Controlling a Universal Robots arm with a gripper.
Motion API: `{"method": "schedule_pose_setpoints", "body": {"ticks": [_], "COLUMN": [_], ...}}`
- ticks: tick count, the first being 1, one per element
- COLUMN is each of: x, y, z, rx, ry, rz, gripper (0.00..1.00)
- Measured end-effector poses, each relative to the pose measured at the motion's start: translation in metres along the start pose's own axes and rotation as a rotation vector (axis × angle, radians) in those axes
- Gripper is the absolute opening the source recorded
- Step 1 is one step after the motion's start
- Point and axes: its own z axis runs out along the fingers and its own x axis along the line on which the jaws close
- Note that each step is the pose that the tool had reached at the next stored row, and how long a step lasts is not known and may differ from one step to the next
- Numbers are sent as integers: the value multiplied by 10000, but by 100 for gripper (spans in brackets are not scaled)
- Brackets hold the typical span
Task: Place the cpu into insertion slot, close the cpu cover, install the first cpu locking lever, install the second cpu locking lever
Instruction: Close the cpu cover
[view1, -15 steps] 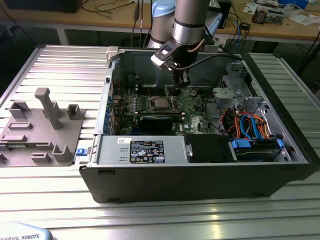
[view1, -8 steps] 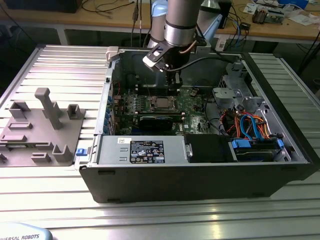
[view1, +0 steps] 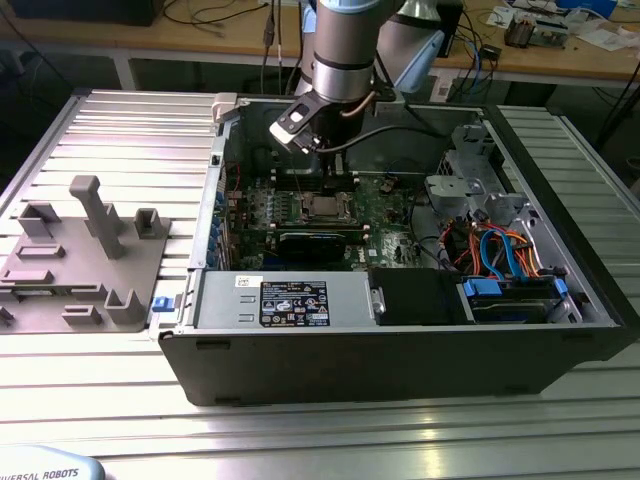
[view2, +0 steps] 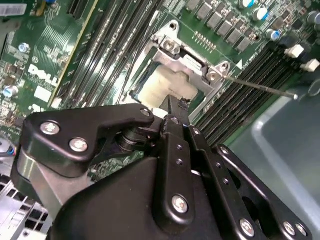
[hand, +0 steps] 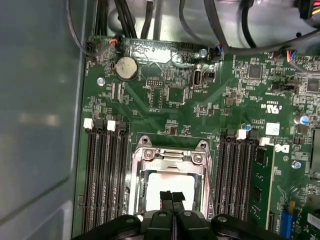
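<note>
On the exterior view's left we see a grey fixture block (view1: 85, 250) lying on the ribbed table (view1: 300, 440). It is right beside the open computer case (view1: 400, 360), with at most a narrow strip of table between them. Just inside the case's left wall the green motherboard (view1: 260, 215) lies flat, and the arm stands over its middle.

The gripper (hand: 172, 196) has its fingers pressed together with nothing visible between them. It is poised over the cpu (hand: 155, 182), and we cannot tell whether it touches. The cpu sits in the insertion slot (view1: 328, 207). The cpu cover (hand: 167, 156) lies down around it, the chip's pale top showing through the window.

Rows of memory slots (hand: 105, 175) hem the socket on two opposite sides, leaving little room there. In the second wrist view a thin metal lever (view2: 260, 86) runs from the cover's corner out over those slots.

Toward the exterior view's right, a drive cage (view1: 480, 200) and orange and blue cables (view1: 500, 250) crowd the case. A power supply (view1: 290, 300) lines its near edge.
</note>
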Motion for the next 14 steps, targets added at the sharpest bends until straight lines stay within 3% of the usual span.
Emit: {"method": "schedule_pose_setpoints", "body": {"ticks": [2,5,14], "x": [0,-3,9], "y": [-3,-9,-123], "z": [14,48,198], "rx": [102,326,345], "ry": [11,28,98], "rz": [-3,-6,-8], "gripper": [11,11,11]}}
